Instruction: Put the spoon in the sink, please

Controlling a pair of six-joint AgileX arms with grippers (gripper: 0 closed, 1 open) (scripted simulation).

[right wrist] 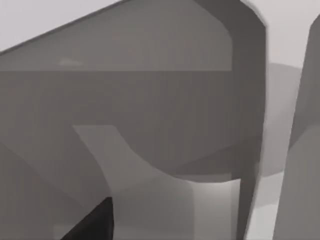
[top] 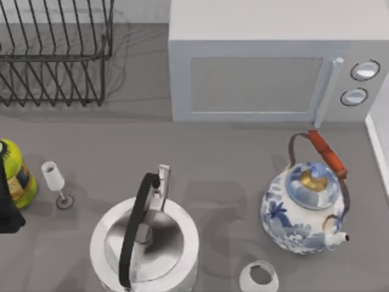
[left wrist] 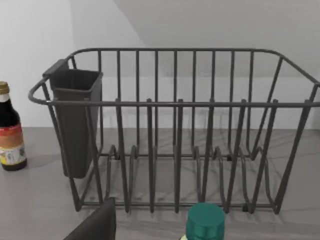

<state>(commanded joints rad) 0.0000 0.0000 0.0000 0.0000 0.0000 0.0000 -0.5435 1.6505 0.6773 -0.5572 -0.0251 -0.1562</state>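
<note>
1. Left wrist view: a dark part of the left gripper [left wrist: 96, 224] is seen low at the worktop's left edge, just beside a green-capped bottle [left wrist: 205, 223]. Whether it is open or closed cannot be told.
2. A dark part of the right gripper [right wrist: 94, 221] is seen close against a curved grey surface that cannot be identified. Its state cannot be told either.
3. The place of the spoon cannot be told from these views, nor that of the sink. Its direction from either claw, its long axis and the nearer arm are therefore left unjudged; a search is judged to be needed first.
4. Beyond the left gripper, towards the worktop's far left corner, one wire dish rack [left wrist: 175, 105] is counted, with one dark cutlery holder [left wrist: 75, 120] hung inside it, and one brown sauce bottle [left wrist: 10, 130] beside it.
5. Across the worktop are counted one wine glass [top: 56, 181], one steel kettle [top: 144, 243], one white cup [top: 259, 277], one blue-and-white teapot [top: 304, 210] and one microwave [top: 267, 61] at the far edge.
</note>
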